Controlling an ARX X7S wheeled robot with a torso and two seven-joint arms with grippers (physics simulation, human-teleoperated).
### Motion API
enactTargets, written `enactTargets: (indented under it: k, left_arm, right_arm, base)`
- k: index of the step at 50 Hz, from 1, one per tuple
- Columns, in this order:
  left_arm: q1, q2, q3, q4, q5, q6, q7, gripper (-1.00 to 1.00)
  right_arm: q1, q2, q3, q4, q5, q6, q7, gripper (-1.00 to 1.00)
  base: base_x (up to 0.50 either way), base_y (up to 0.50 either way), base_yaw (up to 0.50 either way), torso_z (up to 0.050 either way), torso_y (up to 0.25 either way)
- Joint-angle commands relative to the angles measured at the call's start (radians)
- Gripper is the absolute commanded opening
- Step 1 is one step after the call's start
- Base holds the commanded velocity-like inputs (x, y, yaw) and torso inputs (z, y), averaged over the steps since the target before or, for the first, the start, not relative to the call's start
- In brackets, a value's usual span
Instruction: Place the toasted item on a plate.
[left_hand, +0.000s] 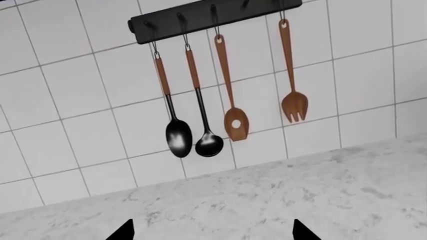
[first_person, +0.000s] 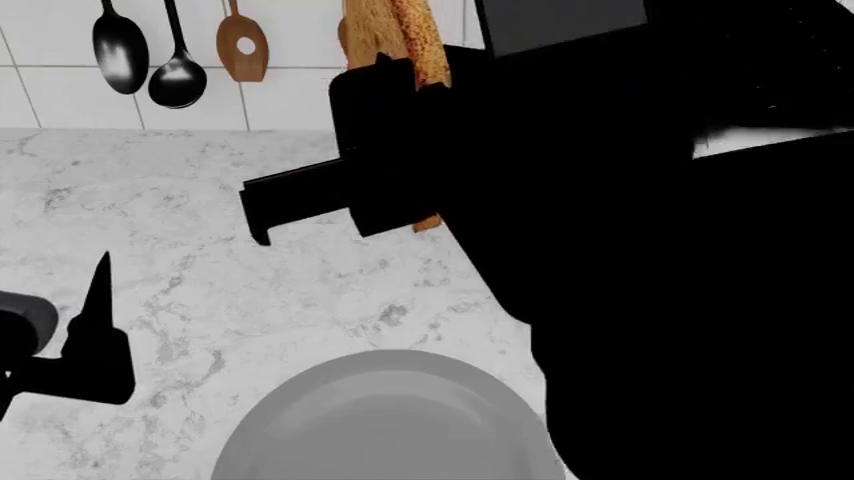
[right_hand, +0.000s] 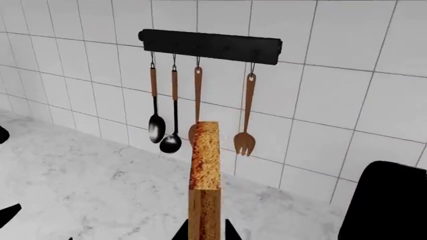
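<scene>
We see the right gripper (right_hand: 204, 231) clamped on the toasted item (right_hand: 205, 165), held edge-on at lower centre. The left gripper (left_hand: 212, 231) is spread open, the plate (first_person: 387, 420) at bottom centre; no writing is readable anywhere

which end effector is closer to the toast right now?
Right. The right end effector is shut on the toast, holding it on edge above the counter. The left end effector sits low over the counter, well off to the side, beside the plate.

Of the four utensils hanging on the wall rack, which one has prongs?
The wooden fork, at one end of the rack. The two black-headed spoons and the wooden spatula with a hole have none.
</scene>
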Motion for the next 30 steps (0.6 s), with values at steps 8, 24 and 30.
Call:
enactTargets:
  k: [8, 24, 30]
  left_arm:
    - [0.006, -0.004, -0.002, 0.002, -0.006, 0.004, -0.003, 1.0]
    - [0.01, -0.011, -0.002, 0.01, -0.012, -0.003, -0.005, 1.0]
    - [0.025, -0.013, -0.007, 0.011, -0.013, 0.008, -0.006, 1.0]
  right_arm:
    - [-0.21, 0.076, 0.043, -0.251, 0.242, -0.226, 0.205, -1.0]
    - [-0.435, 0.163, 0.081, -0.474, 0.269, -0.352, 0.225, -1.0]
    - [-0.471, 0.192, 0.047, -0.563, 0.29, -0.426, 0.258, -1.0]
  base:
    - [0.0, 0.0, 0.0, 0.0, 0.0]
    - [0.0, 0.0, 0.0, 0.0, 0.0]
    - [0.0, 0.0, 0.0, 0.0, 0.0]
